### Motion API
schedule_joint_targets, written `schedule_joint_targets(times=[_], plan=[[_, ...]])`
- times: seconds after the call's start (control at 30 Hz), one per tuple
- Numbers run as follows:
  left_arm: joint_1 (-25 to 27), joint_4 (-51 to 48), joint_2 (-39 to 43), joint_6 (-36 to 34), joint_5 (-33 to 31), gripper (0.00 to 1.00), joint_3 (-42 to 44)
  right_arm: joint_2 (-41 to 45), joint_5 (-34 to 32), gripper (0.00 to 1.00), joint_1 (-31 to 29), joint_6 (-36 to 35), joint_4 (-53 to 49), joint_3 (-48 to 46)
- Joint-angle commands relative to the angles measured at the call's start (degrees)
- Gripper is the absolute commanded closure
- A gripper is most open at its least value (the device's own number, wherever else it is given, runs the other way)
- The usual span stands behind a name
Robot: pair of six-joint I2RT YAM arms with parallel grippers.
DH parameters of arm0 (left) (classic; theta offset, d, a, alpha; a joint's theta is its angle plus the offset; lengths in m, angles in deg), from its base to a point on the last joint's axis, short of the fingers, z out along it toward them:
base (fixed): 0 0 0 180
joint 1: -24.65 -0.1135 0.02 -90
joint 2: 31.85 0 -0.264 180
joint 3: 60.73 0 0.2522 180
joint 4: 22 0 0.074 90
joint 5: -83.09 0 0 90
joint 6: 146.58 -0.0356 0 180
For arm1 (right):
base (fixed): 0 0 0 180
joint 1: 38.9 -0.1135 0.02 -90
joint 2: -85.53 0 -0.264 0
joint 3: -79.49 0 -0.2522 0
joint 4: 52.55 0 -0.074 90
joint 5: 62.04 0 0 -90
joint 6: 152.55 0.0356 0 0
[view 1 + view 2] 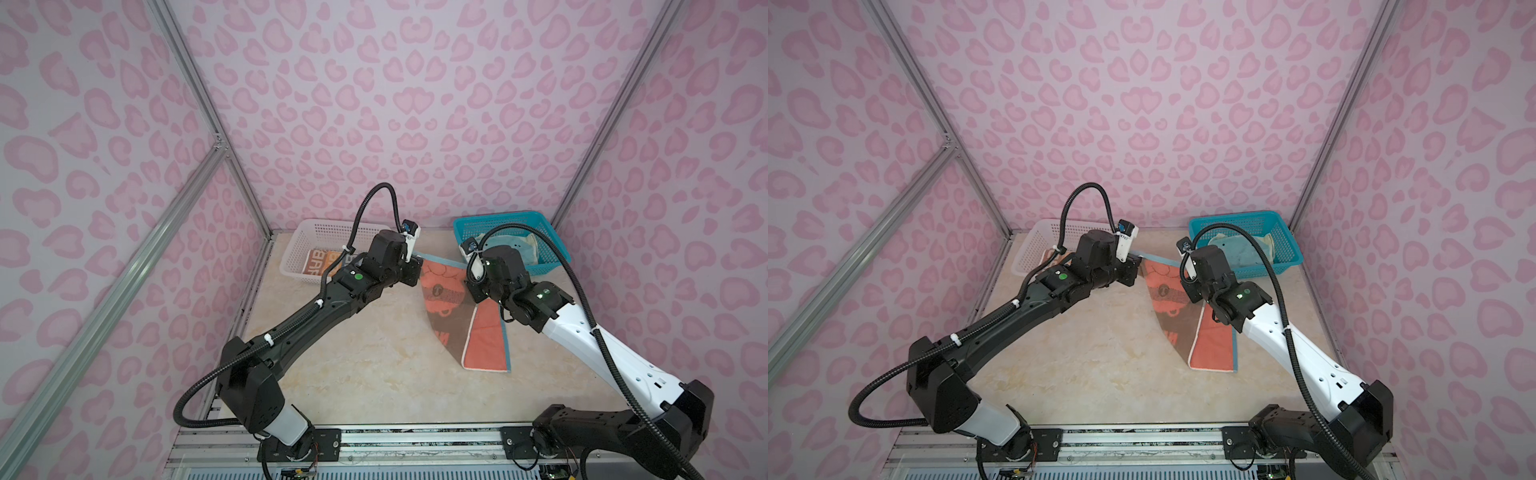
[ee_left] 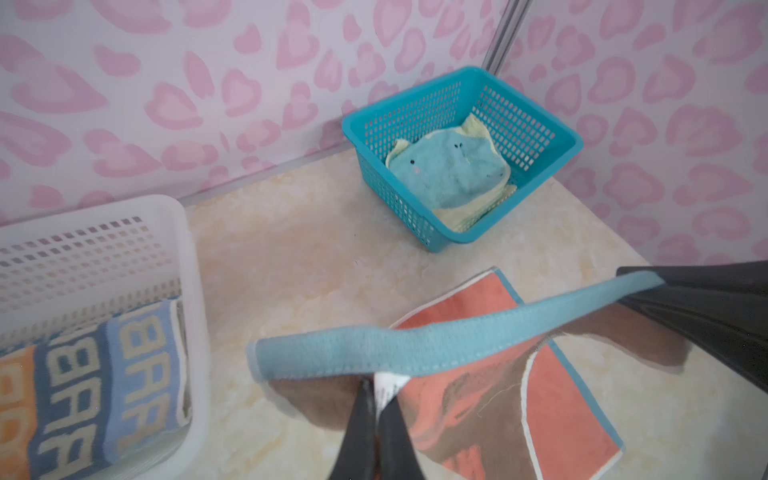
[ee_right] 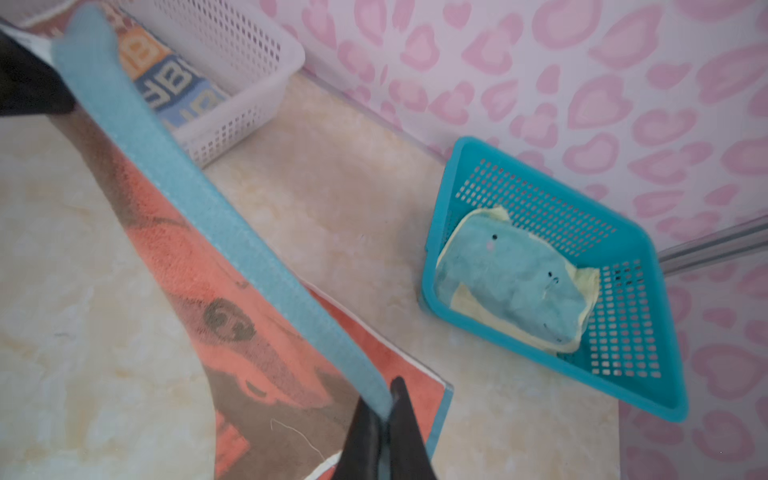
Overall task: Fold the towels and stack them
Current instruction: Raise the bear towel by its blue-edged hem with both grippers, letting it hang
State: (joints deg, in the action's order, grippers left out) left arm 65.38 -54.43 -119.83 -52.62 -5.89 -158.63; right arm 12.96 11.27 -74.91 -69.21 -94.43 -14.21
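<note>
An orange-brown towel (image 1: 444, 300) (image 1: 1166, 299) with a teal edge hangs between my two grippers above the table, its lower half lying flat on the table (image 1: 488, 343). My left gripper (image 2: 376, 380) (image 1: 417, 267) is shut on the teal hem beside a white label. My right gripper (image 3: 390, 401) is shut on the same hem at the other corner; in both top views its fingertips are hidden under the wrist. A folded blue and orange lettered towel (image 2: 83, 382) (image 1: 322, 262) lies in the white basket. A teal towel with a pale-yellow back (image 2: 449, 174) (image 3: 511, 282) lies in the teal basket.
The white basket (image 1: 332, 232) (image 2: 183, 266) stands at the back left and the teal basket (image 1: 498, 220) (image 3: 640, 386) at the back right, both against the pink patterned wall. Walls close in the left and right sides of the marble-look table (image 1: 353, 374).
</note>
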Motion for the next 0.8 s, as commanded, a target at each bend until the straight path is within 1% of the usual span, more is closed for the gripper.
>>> schedule_joint_targets(times=[0.0,0.13,0.27,0.37,0.6,0.67,0.77], plan=[[-0.13,-5.47,3.09,0.41,-6.71,0.97,-4.84,0.14,-3.2,1.0,0.17,-5.46,-3.94,5.61],[0.98,-8.52,6.75,-0.74,-7.16,0.97,-8.85,2.44,-2.26,1.0,-0.33,-8.83,-6.42,11.93],[2.97,-10.99,10.83,-1.74,-6.33,0.97,-11.33,5.31,-2.57,1.0,-3.5,-11.52,-8.88,15.7],[5.25,-12.2,13.95,-1.77,-5.79,0.97,-11.68,7.5,-3.23,1.0,-7.47,-12.39,-11.25,18.63],[10.13,-13.66,21.59,-0.22,-6.14,0.97,-10.27,13.78,-9.82,1.0,-20.48,-12.49,-12.32,19.13],[10.77,-13.91,23.22,0.48,-5.64,0.97,-10.34,14.28,-10.79,1.0,-24.17,-12.17,-12.69,20.1],[11.19,-13.76,25.38,1.21,-4.75,0.97,-10.26,13.64,-15.17,1.0,-29.76,-13.02,-12.83,21.93]])
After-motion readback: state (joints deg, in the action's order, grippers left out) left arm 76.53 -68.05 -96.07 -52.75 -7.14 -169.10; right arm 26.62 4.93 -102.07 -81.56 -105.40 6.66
